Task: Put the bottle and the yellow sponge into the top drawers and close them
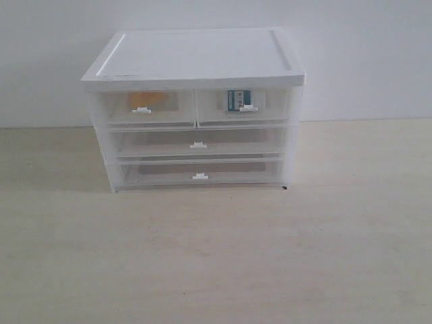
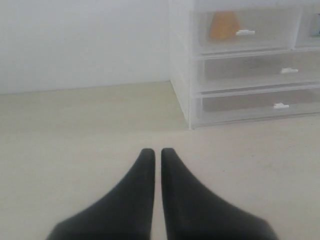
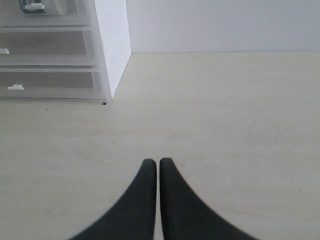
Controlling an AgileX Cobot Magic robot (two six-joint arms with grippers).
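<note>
The yellow sponge lies inside the top left drawer, which is pushed in flush. Behind the clear front of the top right drawer, also flush, lies the bottle with its teal label showing. Both grippers are outside the exterior view. My left gripper hovers over the table well away from the cabinet's left side, shut and empty. My right gripper is likewise shut and empty, off the cabinet's right side.
The white cabinet stands at the back of the pale wooden table against a white wall. Below the top drawers are two full-width clear drawers, both pushed in.
</note>
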